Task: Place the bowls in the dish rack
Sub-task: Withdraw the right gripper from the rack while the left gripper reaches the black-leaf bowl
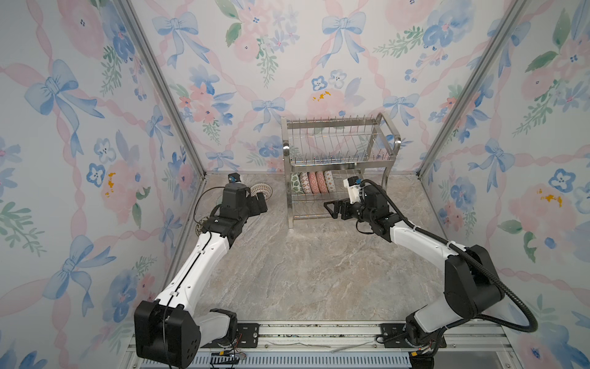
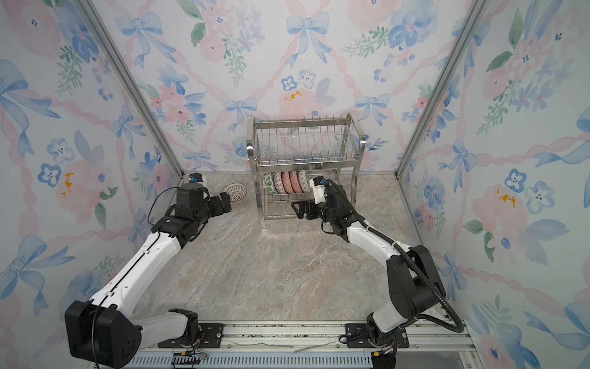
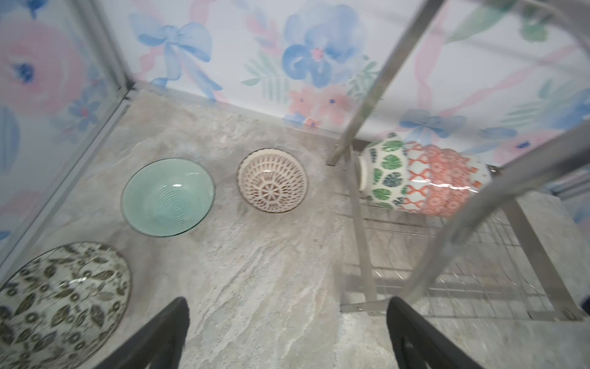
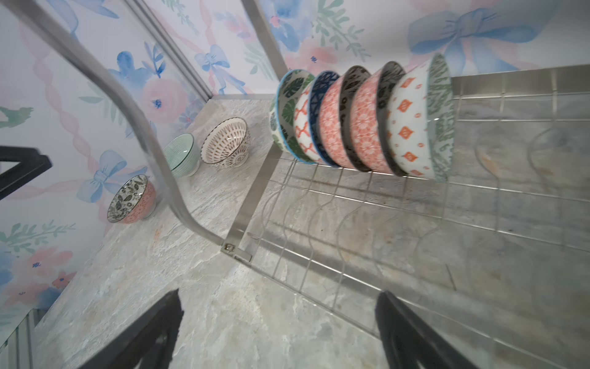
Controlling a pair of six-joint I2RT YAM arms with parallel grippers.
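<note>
The steel dish rack stands at the back, right of centre, also in the other top view as the dish rack. Several patterned bowls stand on edge in a row at the left end of its lower tier. Three bowls sit loose on the table left of the rack: a white-brown lattice bowl, a pale green bowl and a dark leaf-pattern bowl. My left gripper hovers open and empty just before the lattice bowl. My right gripper is open and empty at the rack's lower front.
The aluminium corner post and left wall stand close behind the loose bowls. The rack's curved leg lies between my right gripper and those bowls. The rack's upper tier holds nothing. Marbled tabletop stretches toward the arm bases.
</note>
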